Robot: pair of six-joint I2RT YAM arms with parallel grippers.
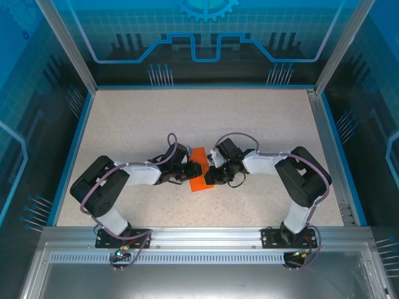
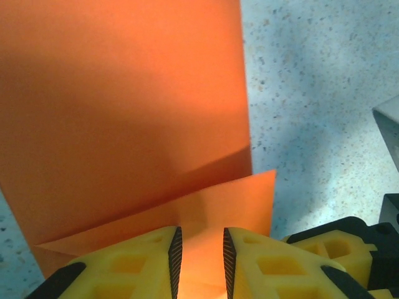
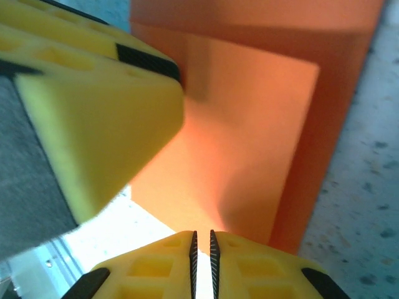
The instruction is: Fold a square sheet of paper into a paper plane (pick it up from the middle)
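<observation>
From above, we see both arms reaching inward over the speckled worktop [image 1: 187,118]. The left fingers [image 1: 192,169] and right fingers [image 1: 211,174] nearly meet tip to tip. The orange sheet of paper [image 1: 201,184] lies between and under them, and parts of it show beyond the tips on the far side and the near side. At the left wrist, the left fingers [image 2: 176,249] stand slightly spread with a narrow gap, and orange shows in that gap. We cannot tell whether they touch the paper. The sheet of paper [image 2: 124,93] spreads out ahead of the fingertips. A folded flap with a slanted edge lies just ahead of the tips, over the larger panel, and bare worktop [image 2: 324,93] lies to the right of the fingers. At the right wrist, the right fingers [image 3: 192,249] are pressed almost together, at the lower edge of a raised panel of the sheet of paper [image 3: 249,124]. Light glows through that panel. Up and to the left of them, one yellow finger [image 3: 93,118] of the left arm sits close against the sheet.
</observation>
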